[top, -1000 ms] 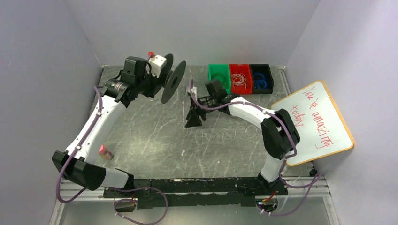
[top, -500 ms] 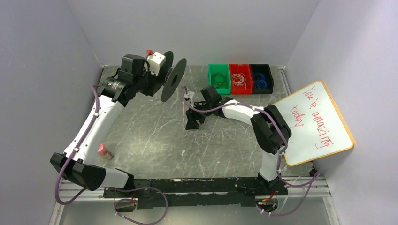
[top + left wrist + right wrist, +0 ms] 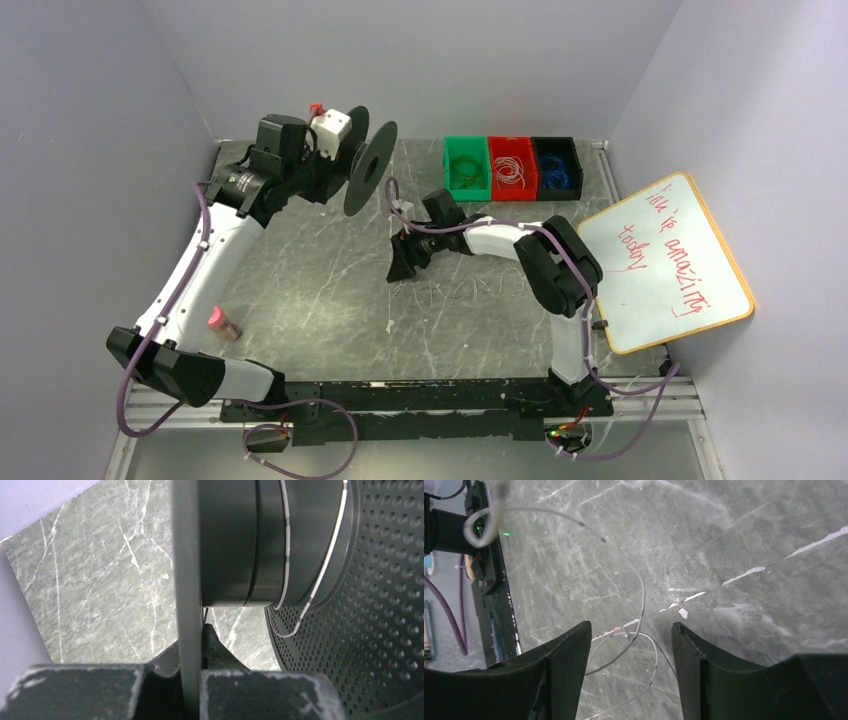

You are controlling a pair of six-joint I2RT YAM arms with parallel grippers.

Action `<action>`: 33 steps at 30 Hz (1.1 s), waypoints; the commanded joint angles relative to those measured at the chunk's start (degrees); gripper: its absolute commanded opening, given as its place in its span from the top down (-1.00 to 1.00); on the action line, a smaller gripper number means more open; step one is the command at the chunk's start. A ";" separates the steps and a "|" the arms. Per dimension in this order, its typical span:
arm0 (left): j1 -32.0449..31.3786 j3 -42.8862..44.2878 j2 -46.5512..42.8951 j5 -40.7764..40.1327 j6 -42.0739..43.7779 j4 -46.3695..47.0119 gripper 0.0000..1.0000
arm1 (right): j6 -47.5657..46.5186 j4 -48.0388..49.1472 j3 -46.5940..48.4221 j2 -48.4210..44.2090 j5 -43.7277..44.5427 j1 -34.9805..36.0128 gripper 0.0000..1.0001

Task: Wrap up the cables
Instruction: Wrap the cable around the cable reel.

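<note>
My left gripper (image 3: pixel 335 165) is shut on the near flange (image 3: pixel 186 580) of a black cable spool (image 3: pixel 370 168) and holds it raised at the back left. A thin white cable (image 3: pixel 327 562) lies in a turn or two round the spool's hub (image 3: pixel 260 540). The loose cable (image 3: pixel 430 288) trails over the table, its end near the table's middle (image 3: pixel 388 326). My right gripper (image 3: pixel 402 265) is open and points down at the table; the cable's loops (image 3: pixel 644 630) lie between and below its fingers, untouched.
Green (image 3: pixel 466 168), red (image 3: pixel 511 167) and black (image 3: pixel 556 166) bins with coiled cables stand at the back. A whiteboard (image 3: pixel 665 262) leans at the right. A small pink-capped bottle (image 3: pixel 224 324) lies at the front left. The arms' base rail (image 3: pixel 400 395) runs along the near edge.
My right gripper has moved down and a little nearer. The left arm and spool have barely shifted.
</note>
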 commanded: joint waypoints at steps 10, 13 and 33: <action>0.45 -0.72 -6.66 10.17 5.37 1.26 0.95 | 14.75 3.90 6.62 0.85 -12.62 -9.29 1.00; 0.40 -4.56 -9.24 13.25 7.82 0.03 0.95 | 17.98 4.87 7.07 -2.21 -12.68 -15.37 1.00; -4.07 -14.97 -2.03 -16.37 9.52 5.82 0.95 | 39.82 17.19 12.44 -20.96 -25.62 -28.14 1.00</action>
